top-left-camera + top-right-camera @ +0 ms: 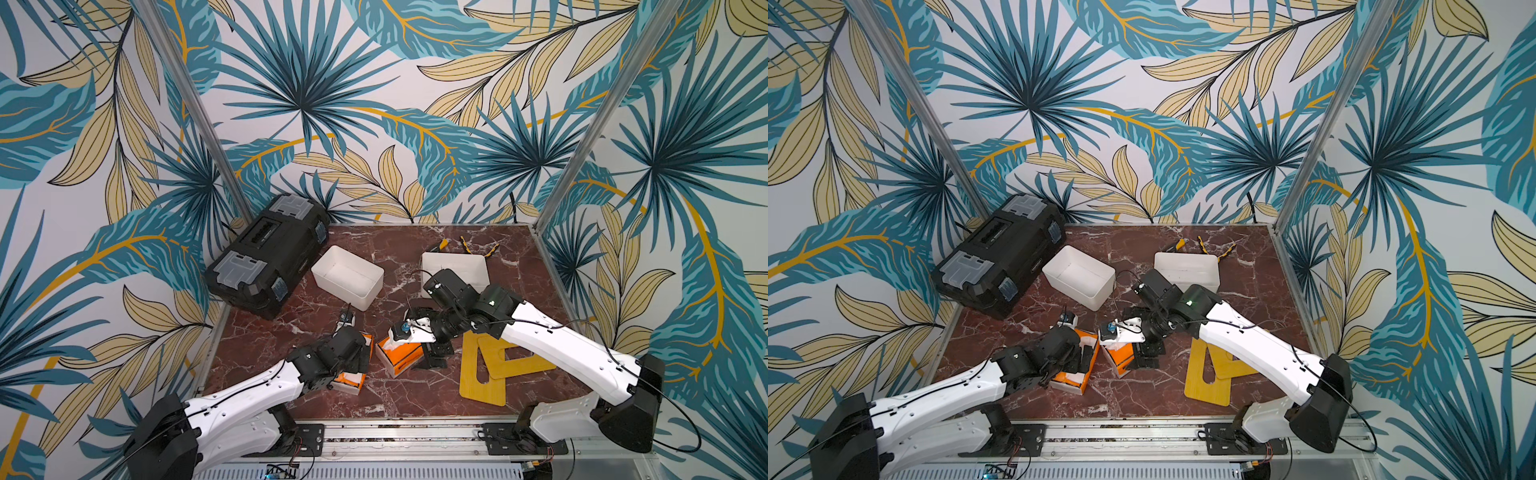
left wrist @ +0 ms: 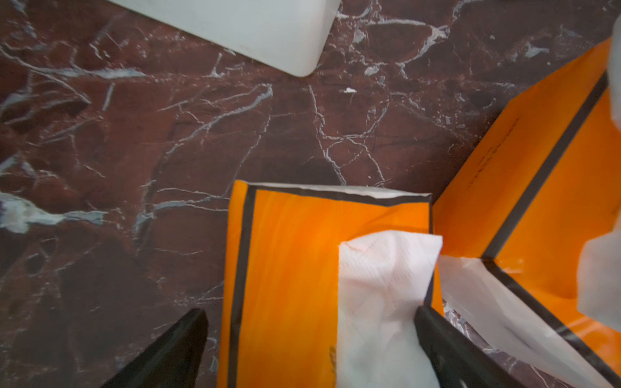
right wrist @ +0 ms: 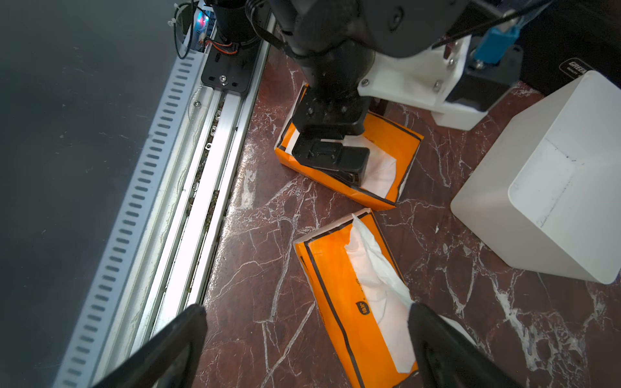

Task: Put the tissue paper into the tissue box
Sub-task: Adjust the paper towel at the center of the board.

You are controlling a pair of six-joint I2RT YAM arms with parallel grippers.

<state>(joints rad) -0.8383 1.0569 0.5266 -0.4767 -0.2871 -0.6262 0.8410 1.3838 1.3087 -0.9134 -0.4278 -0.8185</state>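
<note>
Two orange packs of tissue paper lie side by side near the table's front, each with white tissue sticking out of its top. My left gripper (image 2: 309,310) is open over the left pack (image 2: 289,268); one finger is beside the pack and the other is at its white tissue (image 2: 379,285). My right gripper (image 3: 306,306) is open high over the right pack (image 3: 339,302). Behind them are two open white tissue boxes (image 1: 332,282) (image 1: 455,266). In a top view the grippers (image 1: 360,357) (image 1: 436,355) cover the packs (image 1: 351,380) (image 1: 401,357).
A black toolbox (image 1: 266,253) stands at the back left. Two yellow wooden lids (image 1: 482,382) (image 1: 519,361) lie overlapped under my right arm. Small yellow-and-black tools (image 1: 465,245) lie at the back edge. The nearer white box (image 3: 554,188) stands close beside the packs.
</note>
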